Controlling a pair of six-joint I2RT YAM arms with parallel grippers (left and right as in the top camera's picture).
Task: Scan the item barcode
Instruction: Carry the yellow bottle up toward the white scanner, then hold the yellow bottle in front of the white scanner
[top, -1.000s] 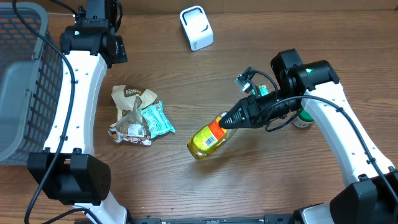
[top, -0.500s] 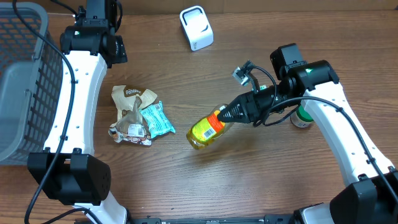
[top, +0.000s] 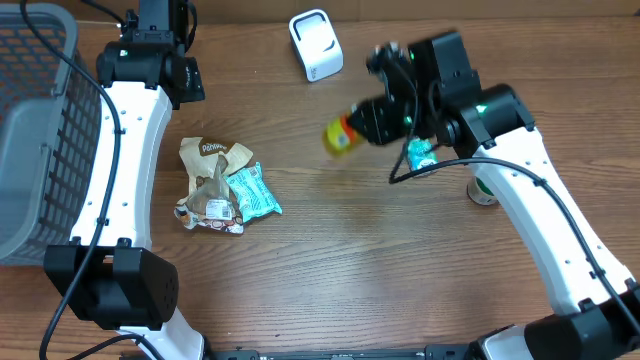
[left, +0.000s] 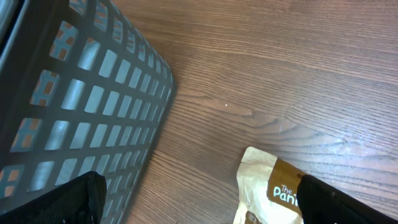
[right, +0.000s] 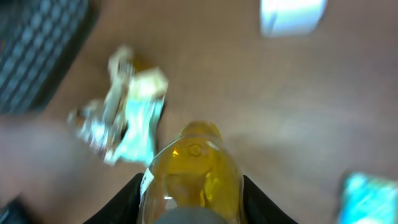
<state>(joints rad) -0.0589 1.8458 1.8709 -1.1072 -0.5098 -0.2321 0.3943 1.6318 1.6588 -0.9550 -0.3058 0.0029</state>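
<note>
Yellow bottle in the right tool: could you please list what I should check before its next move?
1. The yellow bottle sits between the right tool's fingers: ok.
2. Its barcode faces the white device: cannot tell, bottle blurred.
3. Nothing lies between bottle and white device: ok.
4. The left tool is open, by the basket: ok.
5. The snack packets lie apart from the bottle: ok.

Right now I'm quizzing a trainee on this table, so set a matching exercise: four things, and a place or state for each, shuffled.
Things:
1. bottle
2. basket
3. scanner
4. snack packets

Place or state:
a. at the far left
b. gripped in the right pincer
c. crumpled, left of centre
d. top middle, standing alone

Pairs: 1-b, 2-a, 3-d, 4-c
</note>
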